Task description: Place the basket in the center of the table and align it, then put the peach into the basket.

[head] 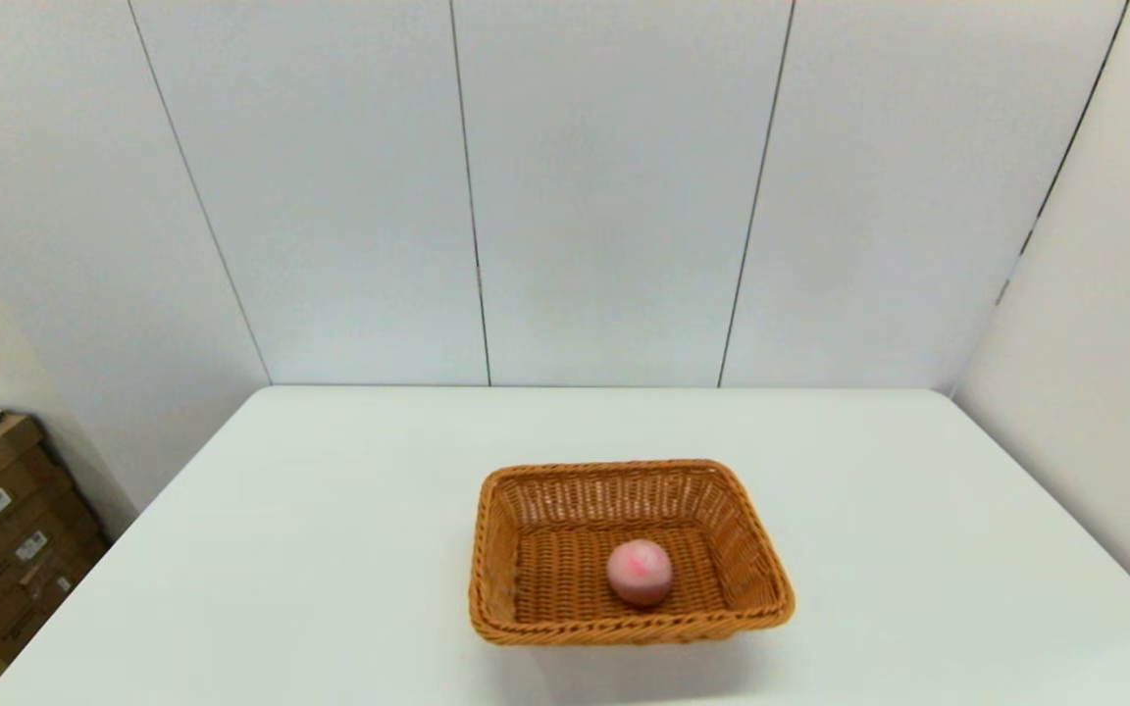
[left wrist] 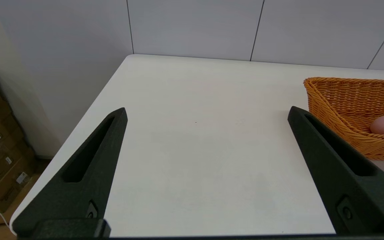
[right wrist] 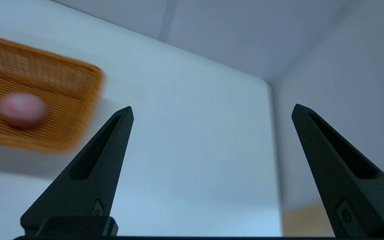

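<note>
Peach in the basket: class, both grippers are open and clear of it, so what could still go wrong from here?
1. The peach lies loose on the floor of the basket, so a nudge might roll it.
2. The right gripper hangs open beside the basket; a careless sweep could knock it out of line.
3. The left gripper poses the same risk.

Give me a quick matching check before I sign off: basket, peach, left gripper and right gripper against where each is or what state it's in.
Things:
1. basket
2. peach
3. left gripper
4. right gripper

Places or states:
A. lying inside the wicker, on its floor
B. open and empty, off the table's right side
C. standing mid-table, squared to the edges
D. open and empty, above bare tabletop left of the basket

Pairs: 1-C, 2-A, 3-D, 4-B
</note>
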Robot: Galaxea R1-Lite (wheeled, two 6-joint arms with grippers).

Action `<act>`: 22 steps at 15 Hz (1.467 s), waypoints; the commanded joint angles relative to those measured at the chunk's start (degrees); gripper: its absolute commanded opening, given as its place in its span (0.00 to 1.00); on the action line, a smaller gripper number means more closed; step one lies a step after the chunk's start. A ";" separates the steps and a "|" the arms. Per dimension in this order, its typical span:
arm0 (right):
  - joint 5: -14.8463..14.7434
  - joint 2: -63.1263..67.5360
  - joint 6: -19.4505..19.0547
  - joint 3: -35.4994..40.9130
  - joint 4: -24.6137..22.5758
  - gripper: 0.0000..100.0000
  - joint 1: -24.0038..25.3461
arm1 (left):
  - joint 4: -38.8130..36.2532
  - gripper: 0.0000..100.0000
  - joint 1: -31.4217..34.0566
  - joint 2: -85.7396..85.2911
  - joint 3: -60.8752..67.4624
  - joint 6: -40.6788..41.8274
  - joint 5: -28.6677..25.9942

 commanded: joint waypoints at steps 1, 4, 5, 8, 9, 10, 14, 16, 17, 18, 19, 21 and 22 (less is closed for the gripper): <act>2.11 -24.19 -1.22 13.38 1.46 1.00 -11.93 | -0.02 1.00 0.01 -0.01 -0.04 -0.04 0.02; 6.33 -32.28 3.17 16.37 1.46 1.00 -14.92 | -0.02 1.00 0.01 -0.01 -0.04 -0.04 0.02; 8.00 -34.83 6.34 18.83 0.76 1.00 -14.30 | -0.02 1.00 0.01 -0.01 0.05 -0.04 0.02; 11.17 -40.98 11.70 25.69 0.41 1.00 -13.42 | -0.02 1.00 0.01 -0.01 0.05 -0.04 0.02; 12.84 -42.47 11.70 27.88 0.41 1.00 -13.42 | -0.02 1.00 0.01 -0.01 -0.04 -0.04 0.02; 13.28 -43.35 11.61 28.85 0.41 1.00 -13.42 | -0.02 1.00 0.01 -0.01 -0.04 -0.04 0.02; 12.66 -46.69 15.65 36.50 -3.72 1.00 -13.34 | -0.02 1.00 0.01 -0.01 -0.04 -0.04 0.02; 12.22 -46.69 16.09 36.67 -4.16 1.00 -13.34 | -0.02 1.00 0.01 -0.01 -0.04 0.05 0.02; 12.31 -46.69 16.62 36.76 -4.43 1.00 -13.34 | -0.02 1.00 0.01 -0.01 -0.04 -0.04 0.02; 12.31 -46.69 16.80 36.85 -4.52 1.00 -13.34 | -0.02 1.00 0.01 -0.01 -0.04 0.05 0.02; 12.31 -46.69 16.89 36.94 -4.52 1.00 -13.34 | 0.07 1.00 0.01 -0.01 -0.04 0.14 0.02; 12.31 -46.69 16.89 36.94 -4.52 1.00 -13.34 | 0.07 1.00 0.01 -0.01 -0.04 0.14 0.02; 12.31 -46.69 16.80 36.94 -4.52 1.00 -13.34 | 0.07 1.00 0.01 -0.01 -0.04 0.14 0.02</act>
